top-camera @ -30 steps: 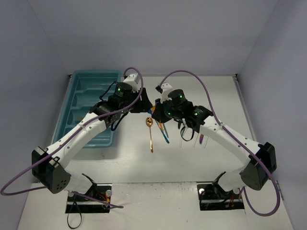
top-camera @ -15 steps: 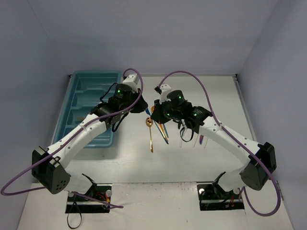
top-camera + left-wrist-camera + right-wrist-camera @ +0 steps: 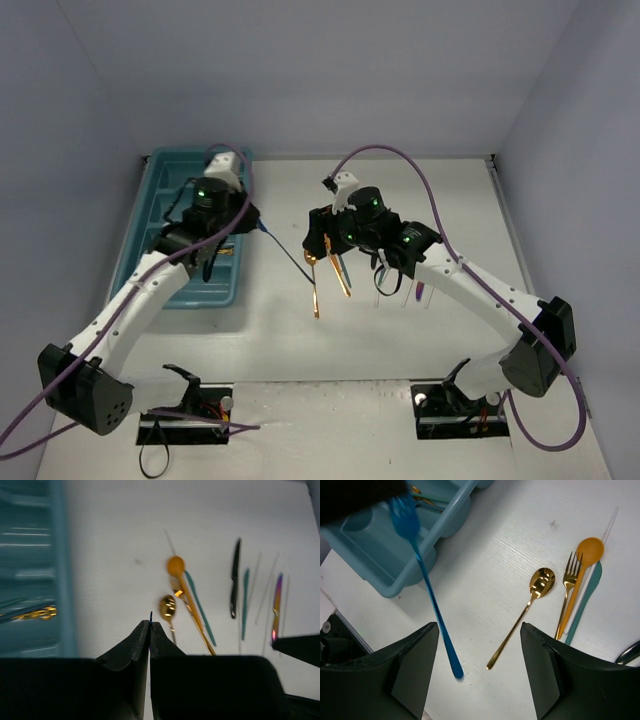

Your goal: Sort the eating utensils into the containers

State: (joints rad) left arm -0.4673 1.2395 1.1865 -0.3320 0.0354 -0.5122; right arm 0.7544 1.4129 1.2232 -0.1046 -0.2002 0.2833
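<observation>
My left gripper is shut on the head end of a blue fork, beside the teal tray's right rim. In the left wrist view the jaws pinch a thin blue edge. In the right wrist view the blue fork slants down from the tray, handle tip well above the table. My right gripper is open and empty above a gold spoon. A gold fork, an orange spoon and a teal utensil lie beside it.
A gold utensil lies in a tray compartment. On the table to the right lie a black knife, a teal utensil, an iridescent purple one and faint clear ones. The right arm's dark body edges in.
</observation>
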